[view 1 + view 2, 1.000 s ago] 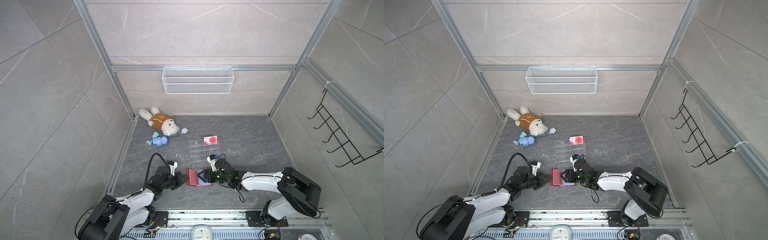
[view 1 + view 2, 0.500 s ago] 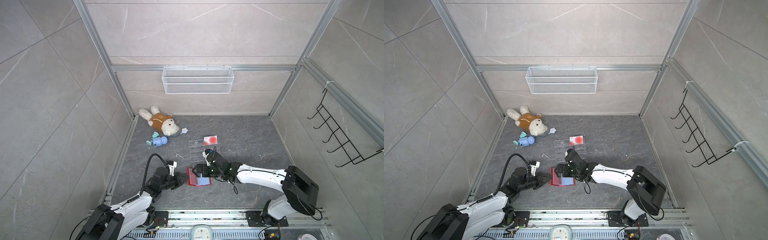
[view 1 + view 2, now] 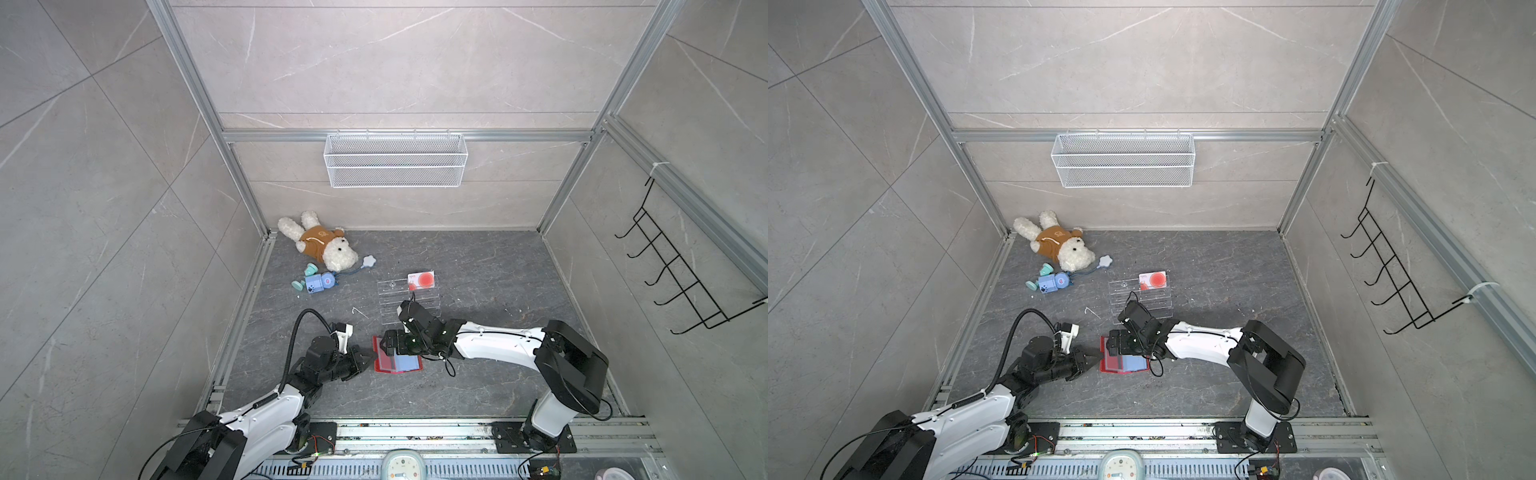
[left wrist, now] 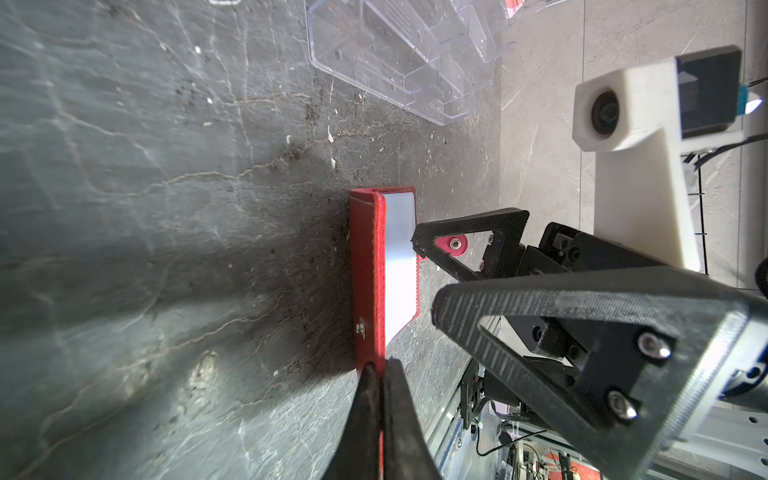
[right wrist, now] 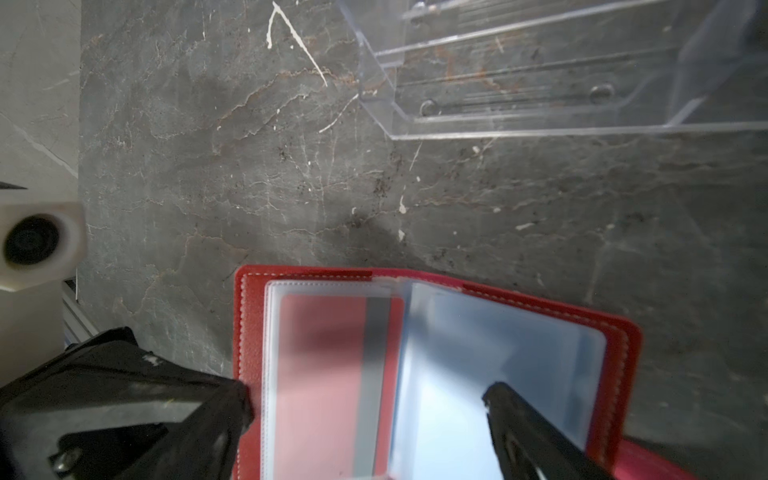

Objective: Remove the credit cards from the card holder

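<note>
The red card holder [image 3: 397,365] [image 3: 1124,365] lies open on the dark floor, its pale sleeves facing up. My left gripper [image 3: 366,360] [image 3: 1095,358] [image 4: 382,370] is shut on the holder's left cover edge [image 4: 365,270]. My right gripper [image 3: 392,340] [image 3: 1116,343] [image 5: 365,415] hangs open just over the holder [image 5: 623,357], one finger at each side of the left sleeve. In that sleeve sits a pinkish credit card [image 5: 328,374] with a grey stripe. Another credit card [image 3: 421,280] [image 3: 1154,280], white with a red circle, rests on the clear stand.
The clear acrylic tiered stand [image 3: 409,301] [image 4: 395,54] [image 5: 540,83] stands just behind the holder. A plush dog [image 3: 324,245] and a blue toy [image 3: 316,283] lie at the back left. A wire basket [image 3: 395,160] hangs on the back wall, a black hook rack [image 3: 681,274] on the right wall.
My right gripper has moved a little further left over the holder, and its jaws have opened wider. The left gripper has stayed shut at the holder's edge.
</note>
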Controlling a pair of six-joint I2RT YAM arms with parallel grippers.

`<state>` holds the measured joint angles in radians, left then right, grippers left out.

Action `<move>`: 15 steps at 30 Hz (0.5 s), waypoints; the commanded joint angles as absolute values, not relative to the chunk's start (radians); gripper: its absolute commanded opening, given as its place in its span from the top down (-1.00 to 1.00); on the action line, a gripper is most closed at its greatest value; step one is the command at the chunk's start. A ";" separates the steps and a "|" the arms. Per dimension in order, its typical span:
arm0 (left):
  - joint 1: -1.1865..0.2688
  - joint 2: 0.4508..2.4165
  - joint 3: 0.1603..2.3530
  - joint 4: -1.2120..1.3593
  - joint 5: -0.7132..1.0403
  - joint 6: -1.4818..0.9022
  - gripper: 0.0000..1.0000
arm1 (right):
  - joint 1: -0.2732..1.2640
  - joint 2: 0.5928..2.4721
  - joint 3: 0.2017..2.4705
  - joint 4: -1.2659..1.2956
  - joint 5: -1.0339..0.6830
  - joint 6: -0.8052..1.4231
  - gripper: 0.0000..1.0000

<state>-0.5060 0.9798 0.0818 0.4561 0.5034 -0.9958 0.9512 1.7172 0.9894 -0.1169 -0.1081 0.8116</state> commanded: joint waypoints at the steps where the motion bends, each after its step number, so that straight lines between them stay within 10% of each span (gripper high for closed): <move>1: -0.509 0.952 0.078 0.469 0.500 -1.000 1.00 | 0.961 1.745 1.022 -0.138 -0.100 0.793 -0.85; 15: -0.511 0.946 0.081 0.465 0.503 -0.999 1.00 | 0.976 1.806 1.065 -0.146 -0.100 0.786 -0.82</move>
<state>-0.5060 0.9562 0.0788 0.4435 0.5026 -0.9977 0.9688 1.7847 1.0401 -0.1215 -0.1085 0.8074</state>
